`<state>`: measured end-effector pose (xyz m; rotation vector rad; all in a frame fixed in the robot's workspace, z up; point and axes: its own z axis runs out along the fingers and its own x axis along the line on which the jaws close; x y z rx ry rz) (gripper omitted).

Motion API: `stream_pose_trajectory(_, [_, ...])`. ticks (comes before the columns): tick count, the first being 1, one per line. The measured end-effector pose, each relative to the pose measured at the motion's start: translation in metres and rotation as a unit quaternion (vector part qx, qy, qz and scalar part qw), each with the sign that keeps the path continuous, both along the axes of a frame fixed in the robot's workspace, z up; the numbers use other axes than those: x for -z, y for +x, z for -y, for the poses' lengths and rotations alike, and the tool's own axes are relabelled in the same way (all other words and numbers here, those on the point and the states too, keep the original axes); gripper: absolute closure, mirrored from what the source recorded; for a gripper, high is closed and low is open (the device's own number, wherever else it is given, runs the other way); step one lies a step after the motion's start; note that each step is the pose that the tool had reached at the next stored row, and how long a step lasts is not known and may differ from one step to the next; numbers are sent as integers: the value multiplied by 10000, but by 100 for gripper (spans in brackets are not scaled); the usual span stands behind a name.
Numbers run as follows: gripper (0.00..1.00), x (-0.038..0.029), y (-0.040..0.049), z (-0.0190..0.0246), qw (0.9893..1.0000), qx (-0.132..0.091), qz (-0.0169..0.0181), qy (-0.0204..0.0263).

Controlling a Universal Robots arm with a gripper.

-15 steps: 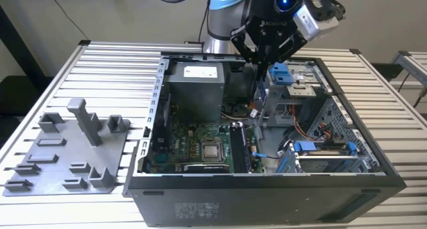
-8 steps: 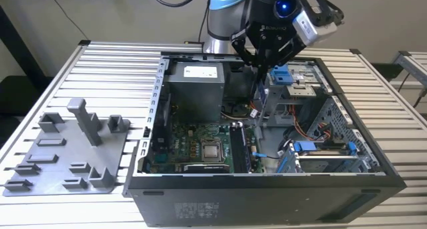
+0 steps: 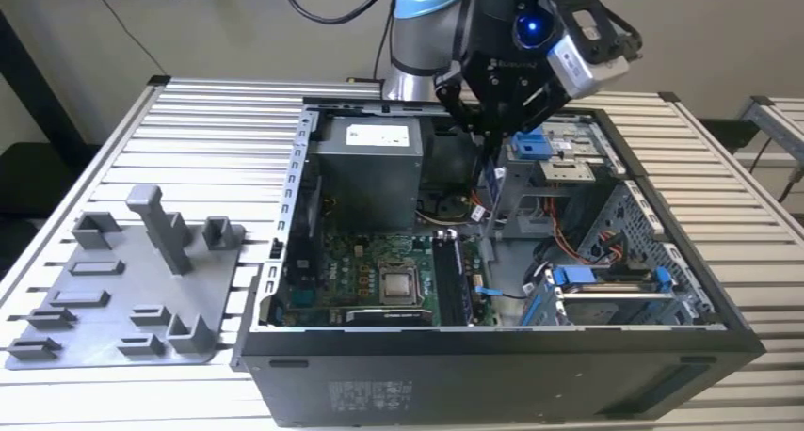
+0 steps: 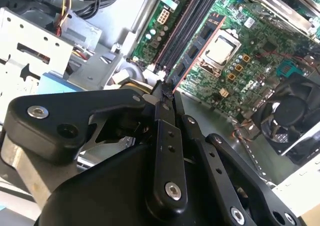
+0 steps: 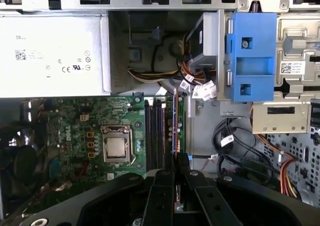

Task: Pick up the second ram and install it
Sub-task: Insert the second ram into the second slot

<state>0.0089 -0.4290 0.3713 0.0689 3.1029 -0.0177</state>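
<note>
Exterior view: we find the gripper (image 3: 492,120) clamped on the ram (image 3: 488,172), which hangs straight below it over the case (image 3: 503,342). Second wrist view: the ram (image 4: 197,48) juts ahead of the gripper toward the sockets (image 4: 185,25). First wrist view: the same. We judge it light, stiff and fragile, best held by its long edges.

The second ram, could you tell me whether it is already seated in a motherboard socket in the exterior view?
No, the second ram hangs clamped in the gripper, well above the floor of the open computer case.
</note>
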Motion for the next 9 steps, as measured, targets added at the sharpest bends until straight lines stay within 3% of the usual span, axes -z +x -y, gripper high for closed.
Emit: stream_pose_trajectory(9, [86,89,3,1,10000,0,0,-4])
